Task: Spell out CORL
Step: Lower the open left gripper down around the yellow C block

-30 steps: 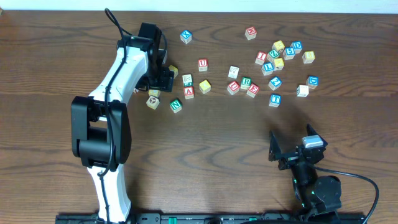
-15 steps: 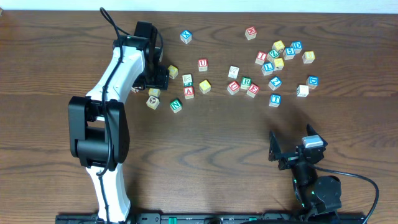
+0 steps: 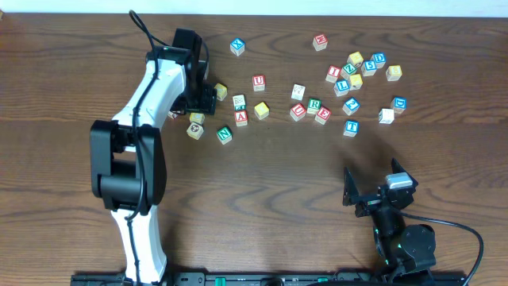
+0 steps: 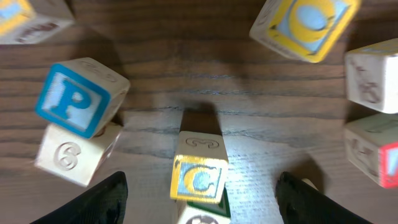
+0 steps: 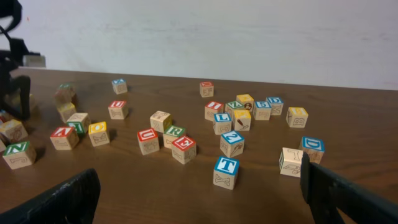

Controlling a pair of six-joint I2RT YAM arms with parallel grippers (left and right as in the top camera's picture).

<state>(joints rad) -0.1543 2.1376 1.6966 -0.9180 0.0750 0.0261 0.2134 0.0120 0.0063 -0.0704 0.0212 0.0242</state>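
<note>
My left jaws stand open astride the C [image 4: 199, 177], gaps either side; right jaws gape idle. The C sits slightly askew, so closing may twist it out or bump the 6 [image 4: 68, 155] just left.

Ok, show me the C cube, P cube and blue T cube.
C cube [image 4: 199, 179], left wrist view, lettered face.
P cube [image 4: 67, 99], left wrist view, blue face.
T cube [image 5: 226, 165], right wrist view, top face.

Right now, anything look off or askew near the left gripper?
Blue P cube sits tilted, apparently propped on the 6 cube beside it. Nothing else stands out, and no damage is visible.
</note>
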